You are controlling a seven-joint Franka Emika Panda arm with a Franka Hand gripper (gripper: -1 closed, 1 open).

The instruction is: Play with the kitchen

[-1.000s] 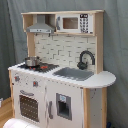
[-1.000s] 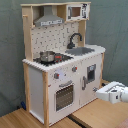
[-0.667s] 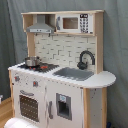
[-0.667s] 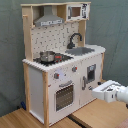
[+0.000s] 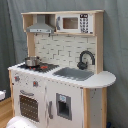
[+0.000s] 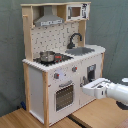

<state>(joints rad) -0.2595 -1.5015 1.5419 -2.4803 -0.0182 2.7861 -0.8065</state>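
End effector [image 6: 94, 89] at lower right of the second exterior view, just in front of the kitchen [image 6: 60, 60], finger opening cannot be told, kitchen fills frame centre in both exterior views, small pot [image 5: 32, 61] on its stove

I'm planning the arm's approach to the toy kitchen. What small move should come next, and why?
Probably a short advance toward the front of the tall white and light-wood toy play kitchen. In the second exterior view the white gripper hangs level with the lower cabinet door, apparently not touching it. The small steel pot on the stove sits higher, farther off.
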